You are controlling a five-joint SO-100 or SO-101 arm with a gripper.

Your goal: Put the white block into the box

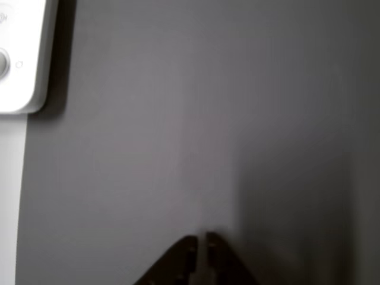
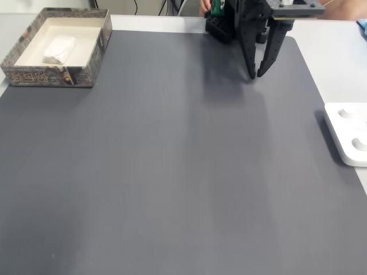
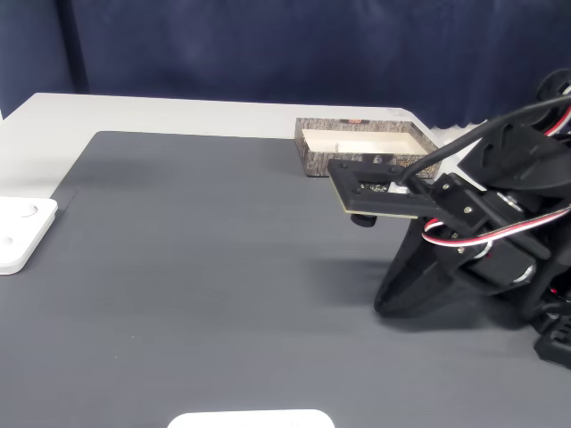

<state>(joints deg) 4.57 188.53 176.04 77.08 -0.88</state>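
Black gripper [image 2: 256,74] hangs nearly closed and empty above the grey mat [image 2: 172,172].

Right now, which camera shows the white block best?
A fixed view looking down on the mat: the white block lies inside the box, plainly visible. In another fixed view the box is far off, and its near wall hides the block.

A matt dark grey mat [image 2: 172,160], smooth and faintly textured, covers a pale, smooth desk [image 2: 338,63]. The box [image 2: 57,75] looks like cardboard, with a rough speckled brown outside and plain cream inner walls. The white block [image 2: 59,49] inside looks chalky and dull. The gripper [image 2: 256,74] is matt black plastic. A white device [image 2: 347,137] looks like smooth, slightly glossy plastic.
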